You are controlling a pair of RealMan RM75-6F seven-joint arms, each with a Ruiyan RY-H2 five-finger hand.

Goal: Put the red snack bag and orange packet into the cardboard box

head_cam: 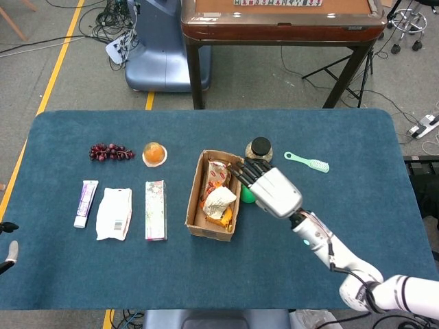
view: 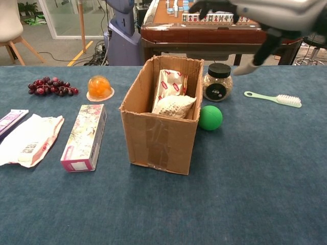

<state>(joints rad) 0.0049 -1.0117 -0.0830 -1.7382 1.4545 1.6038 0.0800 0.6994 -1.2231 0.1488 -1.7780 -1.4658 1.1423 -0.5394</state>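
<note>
So the right hand is up in the air just to the right of the cardboard box, fingers spread and nothing in it. From the chest view it's way up at the top edge, above the jar with the black lid.

Both task items are in the box. The red snack bag stands upright toward the back, and the orange packet lies crumpled in front of it, pale side up with a bit of orange showing at the bottom in the head view.

A green ball sits right beside the box's right wall, and a mint green brush lies further right. Left of the box there's a floral carton, a white pouch, a purple tube, grapes and a jelly cup.

Can't see the left hand properly; only a small dark bit shows at the left edge of the head view.
</note>
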